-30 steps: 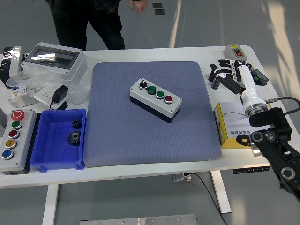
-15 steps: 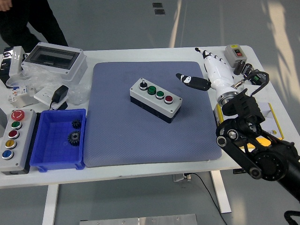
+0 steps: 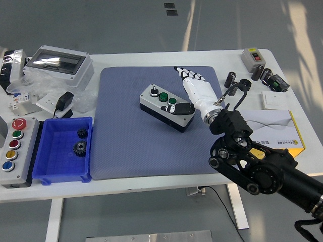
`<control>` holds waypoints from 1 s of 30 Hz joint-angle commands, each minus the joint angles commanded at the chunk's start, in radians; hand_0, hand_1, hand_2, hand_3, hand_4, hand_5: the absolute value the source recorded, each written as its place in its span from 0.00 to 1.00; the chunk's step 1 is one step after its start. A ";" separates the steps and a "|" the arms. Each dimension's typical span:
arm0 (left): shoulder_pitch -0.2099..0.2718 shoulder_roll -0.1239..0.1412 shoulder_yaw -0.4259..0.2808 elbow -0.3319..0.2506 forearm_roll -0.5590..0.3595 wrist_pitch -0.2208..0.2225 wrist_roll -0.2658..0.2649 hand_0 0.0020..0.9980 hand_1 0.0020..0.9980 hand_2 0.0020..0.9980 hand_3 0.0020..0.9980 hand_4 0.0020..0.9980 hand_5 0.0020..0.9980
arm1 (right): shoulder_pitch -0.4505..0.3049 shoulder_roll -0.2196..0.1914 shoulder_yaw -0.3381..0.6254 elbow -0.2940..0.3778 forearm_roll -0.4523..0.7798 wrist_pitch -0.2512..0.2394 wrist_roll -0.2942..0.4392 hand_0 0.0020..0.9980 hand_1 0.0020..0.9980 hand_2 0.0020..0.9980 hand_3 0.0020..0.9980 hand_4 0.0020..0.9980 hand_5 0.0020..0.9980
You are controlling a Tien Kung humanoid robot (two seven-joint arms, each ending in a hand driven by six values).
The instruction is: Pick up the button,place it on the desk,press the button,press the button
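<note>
Crowding left side: blue bin (image 3: 44,151) with gears, five-button panel (image 3: 13,146), grey enclosure (image 3: 58,64). Button box (image 3: 167,107) mid blue mat (image 3: 161,126); right hand (image 3: 193,92) fingers extended, thumb over box's right-end button.

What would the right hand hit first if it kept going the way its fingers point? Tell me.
The right hand points up and left across the blue mat. Its fingers seem to pass beside the button box, so the mat's far edge and bare table probably come first; depth is unclear.
</note>
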 joint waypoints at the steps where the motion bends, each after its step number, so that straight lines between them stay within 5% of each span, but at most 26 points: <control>1: -0.001 0.000 0.000 0.000 0.001 0.000 0.000 0.64 0.60 0.55 0.60 0.63 0.21 | 0.005 0.003 -0.006 -0.010 0.012 0.001 0.001 1.00 1.00 1.00 1.00 1.00 0.42; 19: -0.011 0.009 -0.006 0.000 0.016 -0.002 0.004 0.64 0.60 0.55 0.60 0.63 0.21 | 0.129 0.058 -0.119 -0.198 0.239 0.032 0.026 1.00 1.00 1.00 1.00 1.00 0.43; 30: -0.016 0.013 -0.008 0.000 0.020 -0.003 0.005 0.64 0.60 0.55 0.60 0.63 0.21 | 0.180 0.090 -0.214 -0.292 0.289 0.066 -0.028 1.00 1.00 1.00 1.00 1.00 0.43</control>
